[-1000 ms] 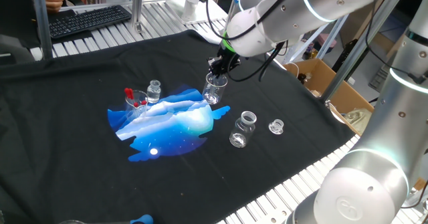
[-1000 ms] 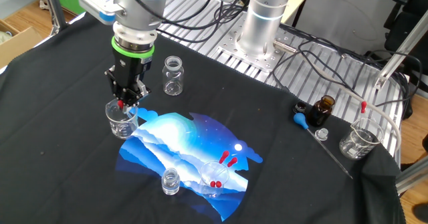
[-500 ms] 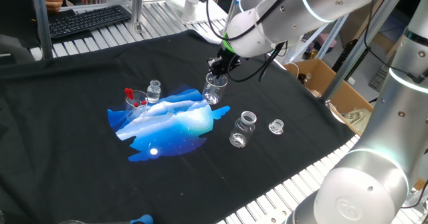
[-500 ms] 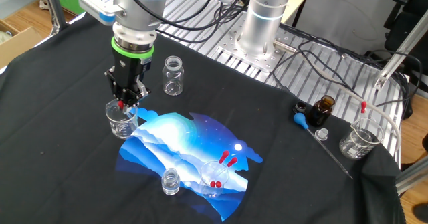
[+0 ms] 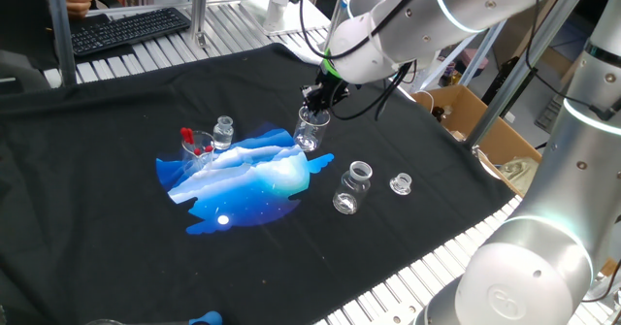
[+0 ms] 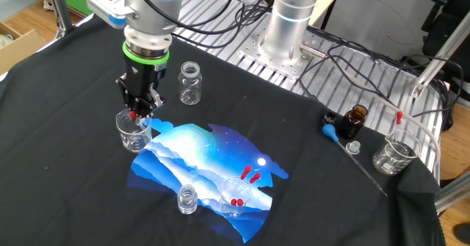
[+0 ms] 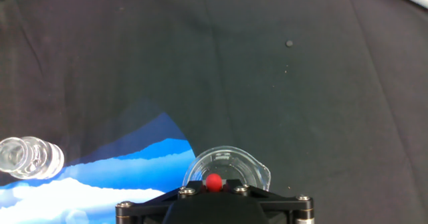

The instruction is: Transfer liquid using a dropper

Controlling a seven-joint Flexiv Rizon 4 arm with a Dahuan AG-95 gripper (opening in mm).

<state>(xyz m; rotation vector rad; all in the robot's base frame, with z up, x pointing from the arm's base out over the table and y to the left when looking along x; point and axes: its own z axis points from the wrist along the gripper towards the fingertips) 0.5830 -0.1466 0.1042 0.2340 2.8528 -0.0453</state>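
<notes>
The gripper point(image 6: 137, 108) is pinched tight on the red bulb of the dropper point(image 7: 213, 181), holding it upright over a small beaker point(image 6: 134, 131) at the edge of the blue print on the black cloth point(image 6: 66, 165). The glass tube seems to hang inside the beaker, though it is too thin to make out surely. To do this step well, I judge the tip should stay centred within the rim and clear of the glass wall, with the squeeze let go or pressed slowly (a jerk would spatter).

Counting from near to far in the other fixed view: one small vial point(image 6: 186, 199), one glass cup point(image 6: 236, 193) with what look like two more red-bulbed droppers in it, the beaker under the hand, one wide-mouthed jar point(image 6: 190, 83), then well off at the side one brown bottle point(image 6: 355, 121) and one more beaker point(image 6: 394, 153).
</notes>
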